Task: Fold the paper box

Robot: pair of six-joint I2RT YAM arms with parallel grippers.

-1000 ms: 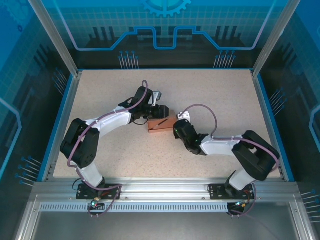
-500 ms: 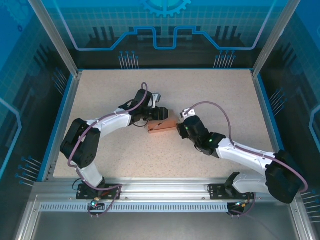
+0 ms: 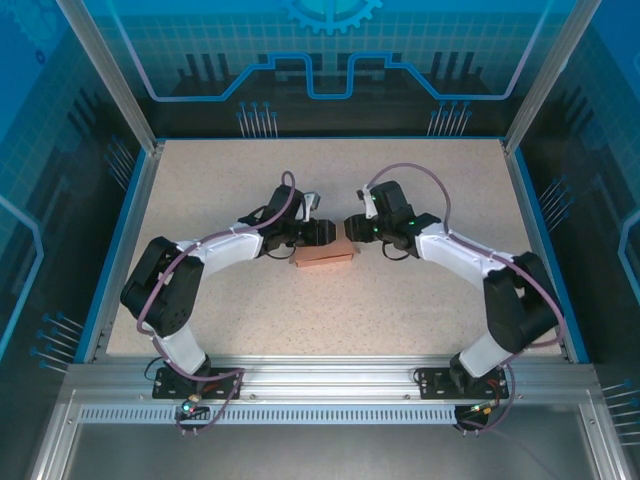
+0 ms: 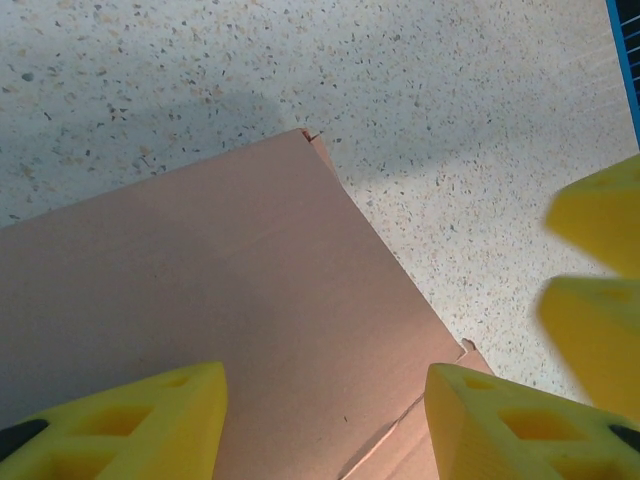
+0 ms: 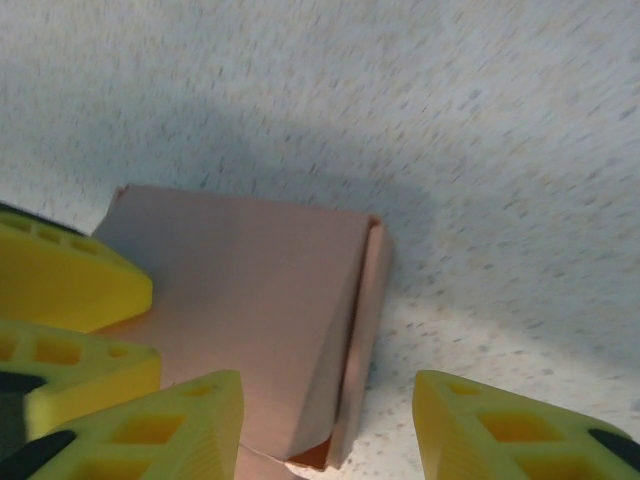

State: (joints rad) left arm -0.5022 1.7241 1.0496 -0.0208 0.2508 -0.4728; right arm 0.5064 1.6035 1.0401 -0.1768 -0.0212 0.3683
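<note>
Paper box (image 3: 325,254) flat on the tabletop (image 3: 430,180), about centre, right between the tips of both arms. Looks mostly formed: low rectangular shape, top panel (image 4: 220,290) closed, one narrow side flap (image 5: 365,300) not flush, dark gap at its lower end. Likely step in hand: seating that flap.

Left jaws: partly open, yellow pads (image 4: 150,400) straddling the top panel from above, nothing clamped. Contact with the card not clear. Right jaws: partly open too, pads (image 5: 480,410) spread over the flap edge, holding nothing.

To do it well:
- Pin the top panel with the left, close to the crease, not mid-span.
- Bring one right pad against the flap from the side and push along the fold line, low and level.
- No pinching across the whole box: hollow, probably crushes.
- No downward poke on the loose flap: likely to buckle rather than tuck.
- Mind clearance, with both sets of pads just beside each other.

Materials:
- Card: thin, salmon-orange, matte, sharp scored creases. Small nick at one corner (image 4: 305,135), slit seam (image 4: 385,432) near the left pads. Light, probably slides easily.
- Tabletop: speckled beige, hard, smooth-looking, likely little grip.
- Pads: yellow wedges with hollow cells, probably some give.
</note>
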